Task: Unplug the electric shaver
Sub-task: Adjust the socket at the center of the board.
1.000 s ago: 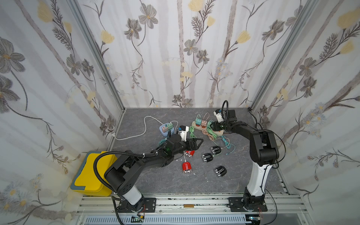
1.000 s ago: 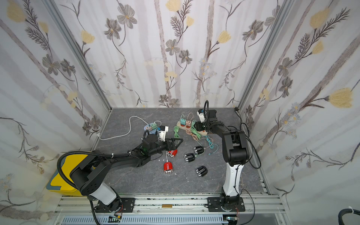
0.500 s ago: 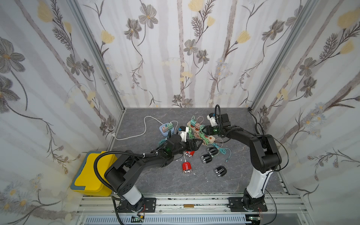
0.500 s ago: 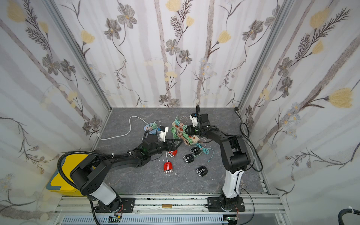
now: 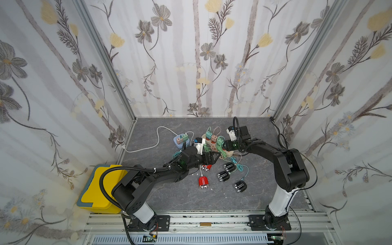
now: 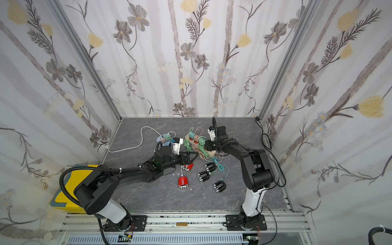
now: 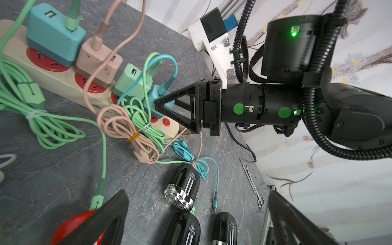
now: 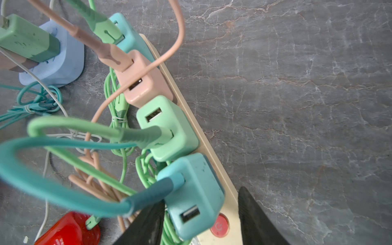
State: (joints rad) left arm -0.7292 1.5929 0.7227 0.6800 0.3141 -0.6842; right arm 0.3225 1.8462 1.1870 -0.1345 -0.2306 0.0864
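The right gripper (image 8: 200,199) straddles the teal charger (image 7: 151,99) at the switch end of the power strip (image 7: 67,77), jaws spread and not yet clamped, seemingly lined up to pull it. The left gripper (image 5: 213,158) hovers wide open near the black electric shavers (image 7: 184,186) beside the strip, likely ready to steady them.

Black cylindrical electric shaver (image 7: 184,188) lies on its side; teal cube adapter (image 8: 195,195) sits plugged (end socket) in cream power strip (image 8: 231,201).
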